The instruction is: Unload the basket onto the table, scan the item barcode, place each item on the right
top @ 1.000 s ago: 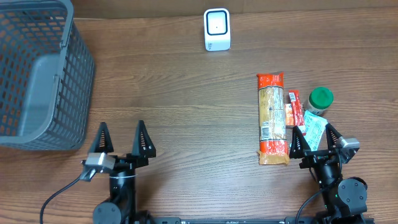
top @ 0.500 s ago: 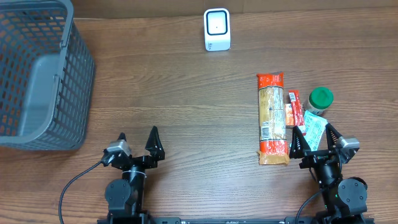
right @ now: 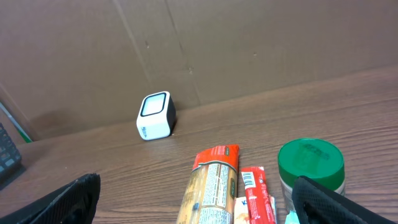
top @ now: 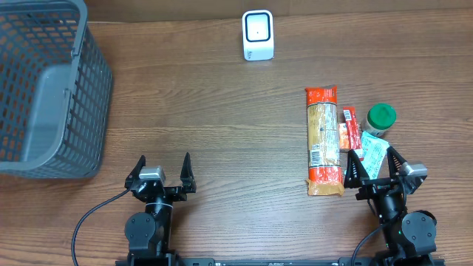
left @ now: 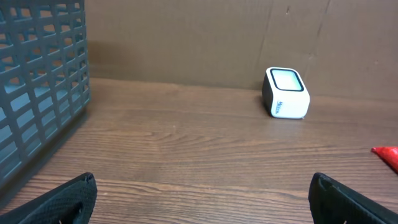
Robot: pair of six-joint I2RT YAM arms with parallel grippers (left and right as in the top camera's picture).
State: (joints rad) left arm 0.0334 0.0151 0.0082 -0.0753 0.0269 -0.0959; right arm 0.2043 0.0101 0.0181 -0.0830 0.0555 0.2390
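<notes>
A white barcode scanner (top: 258, 35) stands at the table's far middle, also seen as scanner (left: 286, 93) and scanner (right: 155, 116). The items lie at the right: a long pasta packet (top: 324, 140) with red ends, a slim red packet (top: 349, 128), a green-lidded jar (top: 381, 118) and a teal-white packet (top: 373, 155). My right gripper (top: 375, 165) is open at the near edge of this cluster, with the pasta packet (right: 211, 186), red packet (right: 256, 193) and jar (right: 310, 165) ahead of it. My left gripper (top: 162, 166) is open over bare wood at the near left.
A grey mesh basket (top: 44, 89) fills the far left corner, its wall (left: 37, 93) close on the left in the left wrist view. A brown cardboard wall stands behind the table.
The left gripper has turned and pulled a little nearer, its fingers now pointing forward, left of the scanner. The right arm and the items have not moved.
</notes>
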